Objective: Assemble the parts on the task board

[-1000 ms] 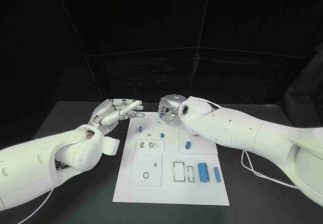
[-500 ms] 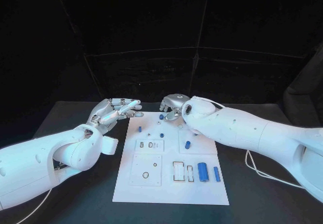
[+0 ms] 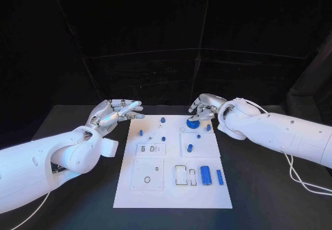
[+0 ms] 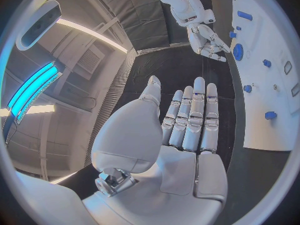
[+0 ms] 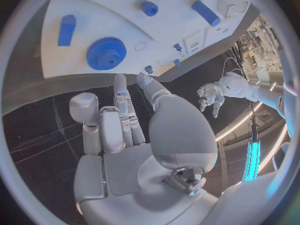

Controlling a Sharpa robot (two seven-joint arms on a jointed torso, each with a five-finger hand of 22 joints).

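Observation:
The white task board [image 3: 173, 191] lies in the middle of the black table. A blue gear [image 3: 191, 123] lies flat near its far right corner, also seen as the gear [image 5: 106, 53] in the right wrist view. My right hand [image 3: 205, 106] hovers just beyond and to the right of the gear, fingers apart and holding nothing; the palm [image 5: 125, 130] is bare. My left hand [image 3: 115, 111] hangs off the board's far left corner with fingers [image 4: 195, 115] stretched out and empty. Two blue cylinders [image 3: 205, 175] lie at the near right.
Small blue pegs [image 3: 140, 132] stand in the far half of the board, and a blue block [image 3: 191, 148] lies on its right side. Rectangular slots [image 3: 181, 175] and an oval hole [image 3: 148, 180] are cut into the near half. Black table [image 3: 69, 143] surrounds the board.
My right hand has moved to the right from the middle of the board's far edge, and the blue gear now shows by its fingertips. The left hand has barely moved.

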